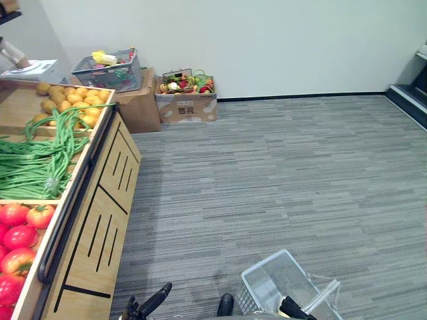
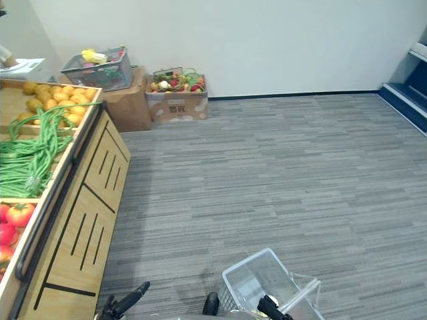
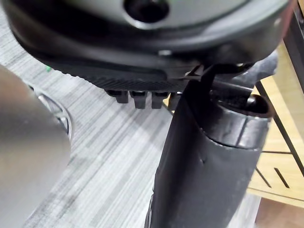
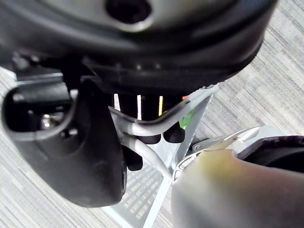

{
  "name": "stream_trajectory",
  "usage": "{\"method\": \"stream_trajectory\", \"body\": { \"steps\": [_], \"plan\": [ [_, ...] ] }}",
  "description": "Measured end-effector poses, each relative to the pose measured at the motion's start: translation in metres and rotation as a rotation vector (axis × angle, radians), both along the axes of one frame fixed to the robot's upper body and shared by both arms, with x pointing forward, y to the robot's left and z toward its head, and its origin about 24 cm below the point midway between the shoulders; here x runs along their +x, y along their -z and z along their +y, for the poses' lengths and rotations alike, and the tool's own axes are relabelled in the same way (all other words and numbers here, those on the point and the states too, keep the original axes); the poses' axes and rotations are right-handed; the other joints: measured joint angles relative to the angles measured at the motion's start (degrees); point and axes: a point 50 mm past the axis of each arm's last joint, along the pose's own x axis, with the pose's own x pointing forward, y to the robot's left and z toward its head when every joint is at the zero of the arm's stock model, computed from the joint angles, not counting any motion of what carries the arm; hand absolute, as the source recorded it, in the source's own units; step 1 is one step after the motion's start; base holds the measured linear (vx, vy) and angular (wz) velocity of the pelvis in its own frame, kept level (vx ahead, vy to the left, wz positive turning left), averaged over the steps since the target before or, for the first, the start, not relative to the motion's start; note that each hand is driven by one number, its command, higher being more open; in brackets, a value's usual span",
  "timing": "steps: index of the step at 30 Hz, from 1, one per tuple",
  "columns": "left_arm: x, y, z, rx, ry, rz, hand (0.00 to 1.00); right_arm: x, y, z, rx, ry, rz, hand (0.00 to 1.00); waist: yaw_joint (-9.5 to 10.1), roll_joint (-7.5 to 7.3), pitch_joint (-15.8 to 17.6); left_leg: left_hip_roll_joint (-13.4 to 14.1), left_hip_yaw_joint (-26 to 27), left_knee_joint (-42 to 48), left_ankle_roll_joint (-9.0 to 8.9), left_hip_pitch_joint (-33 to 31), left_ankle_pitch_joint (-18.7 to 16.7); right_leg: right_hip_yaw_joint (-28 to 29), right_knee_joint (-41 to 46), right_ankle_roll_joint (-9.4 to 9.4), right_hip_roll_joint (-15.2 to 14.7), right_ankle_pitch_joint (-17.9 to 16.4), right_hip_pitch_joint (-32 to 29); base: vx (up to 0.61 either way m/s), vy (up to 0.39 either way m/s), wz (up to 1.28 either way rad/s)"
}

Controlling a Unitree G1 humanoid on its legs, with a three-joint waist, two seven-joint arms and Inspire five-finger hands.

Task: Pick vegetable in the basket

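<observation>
White mesh plastic basket [image 1: 261, 288] seen at lower right of frame, over grey striped carpet [image 1: 280, 167]. Its thin white handle [image 4: 147, 127] is gripped by right hand [image 4: 80, 152], fingers curled round it. Left hand [image 1: 155, 299] seen at bottom edge, left of centre; fingers straight, nothing held. Green long beans [image 1: 40, 160] are piled on light wooden display stand [image 1: 100, 227] at left edge. Red tomatoes [image 1: 20, 237] lie below them in frame, well apart from basket.

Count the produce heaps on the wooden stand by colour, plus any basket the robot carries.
Orange fruit heap: 1
Green bean heap: 1
Red tomato heap: 1
White basket, in the right hand: 1
Total: 4
</observation>
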Motion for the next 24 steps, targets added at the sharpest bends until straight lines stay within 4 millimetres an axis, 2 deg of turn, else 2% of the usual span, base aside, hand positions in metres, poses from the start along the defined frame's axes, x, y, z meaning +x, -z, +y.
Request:
{"method": "stream_trajectory", "body": {
  "steps": [2, 4, 8, 13, 18, 19, 20, 21, 22, 23, 24],
  "plan": [
    [0.0, 0.0, 0.0, 0.002, -0.003, 0.008, 1.0, 0.002, -0.001, -0.003, -0.004, -0.028, -0.008, 0.0, 0.61, 0.31, -0.2, -0.7, -1.1, -1.6, 1.69, -0.5, 3.3, 0.2, -0.3, 0.13, 0.3, 0.2, 0.2, 0.02, -0.053, -0.68],
    [0.001, 0.002, -0.001, -0.004, 0.005, 0.027, 1.0, 0.002, -0.002, -0.003, -0.006, -0.028, -0.013, 0.0, 0.71, 0.5, -0.2, -1.4, -1.3, -4.1, 1.11, 1.1, 5.4, 0.2, -0.4, 0.12, 0.4, 0.8, 0.7, 0.08, -0.045, -0.55],
    [0.002, 0.002, -0.001, 0.009, 0.065, 0.041, 1.0, -0.009, 0.0, 0.001, 0.004, -0.018, 0.008, 0.0, -0.31, 0.08, -0.9, -3.2, -2.5, -9.5, 1.57, 3.4, 8.0, 0.5, -0.7, 0.12, 0.3, 0.8, 0.9, 0.1, -0.049, -0.05],
    [-0.001, 0.004, -0.002, -0.002, 0.072, 0.047, 1.0, -0.015, 0.001, -0.003, -0.023, -0.074, 0.036, 0.0, -0.45, 0.13, -1.7, -4.3, -4.2, -13.1, 1.61, 4.7, 8.5, -0.4, -0.9, 0.37, -0.1, 1.0, 0.9, 0.1, -0.017, 0.1],
    [-0.003, 0.003, -0.001, 0.0, 0.084, 0.037, 1.0, -0.004, 0.0, 0.0, -0.034, -0.131, 0.016, 0.0, -0.35, -0.83, -2.4, -5.8, -7.5, -13.8, 2.25, 4.7, 9.2, -1.9, -0.4, 0.12, -0.6, 0.6, 0.7, 0.09, 0.007, 0.17],
    [-0.002, 0.003, 0.0, 0.002, 0.097, 0.034, 1.0, -0.003, -0.001, -0.001, -0.036, -0.13, 0.011, 0.0, -0.4, -1.2, -2.3, -6.9, -8.4, -12.4, 2.58, 4.5, 9.0, -3.5, 2.8, 0.38, -1.6, -0.9, -0.4, 0.06, 0.078, 0.46],
    [-0.001, 0.002, 0.001, 0.006, 0.117, 0.033, 1.0, -0.003, -0.001, -0.001, -0.037, -0.128, 0.011, 0.0, -0.82, -1.15, -2.3, -8.2, -8.8, -11.6, 3.6, 4.7, 8.3, -4.7, 7.8, 1.78, -2.8, -2.3, -1.6, 0.04, 0.075, 0.44],
    [-0.001, 0.002, 0.0, 0.005, 0.119, 0.032, 1.0, -0.003, -0.001, -0.001, -0.038, -0.128, 0.01, 0.0, -0.76, -1.01, -2.4, -8.3, -9.0, -11.6, 3.92, 4.9, 8.1, -4.8, 10.1, 3.02, -3.0, -3.0, -2.4, 0.02, 0.141, 0.2],
    [-0.003, 0.003, 0.0, -0.001, 0.105, 0.035, 1.0, -0.001, -0.002, -0.006, -0.053, -0.123, -0.003, 0.0, -0.35, -0.51, -2.1, -7.9, -9.9, -11.8, 4.91, 5.5, 7.7, -1.8, 19.6, 3.92, -3.4, -3.7, -5.9, 0.0, 0.127, 0.13],
    [-0.007, 0.004, 0.001, 0.0, 0.106, 0.05, 1.0, 0.001, -0.003, -0.005, -0.054, -0.119, -0.021, 0.0, -0.84, 0.47, -1.8, -6.2, -10.9, -11.8, 5.63, 6.4, 8.0, 3.0, 26.2, 2.9, -2.9, -4.5, -8.0, 0.0, 0.125, 0.34],
    [-0.007, 0.004, 0.002, 0.002, 0.108, 0.052, 1.0, 0.0, -0.003, -0.003, -0.051, -0.101, -0.033, 0.0, -1.53, 0.39, -1.8, -5.9, -12.4, -11.8, 5.66, 6.5, 8.0, 5.4, 28.6, 1.74, -3.0, -5.9, -8.8, 0.04, 0.044, 0.91]
  ]
}}
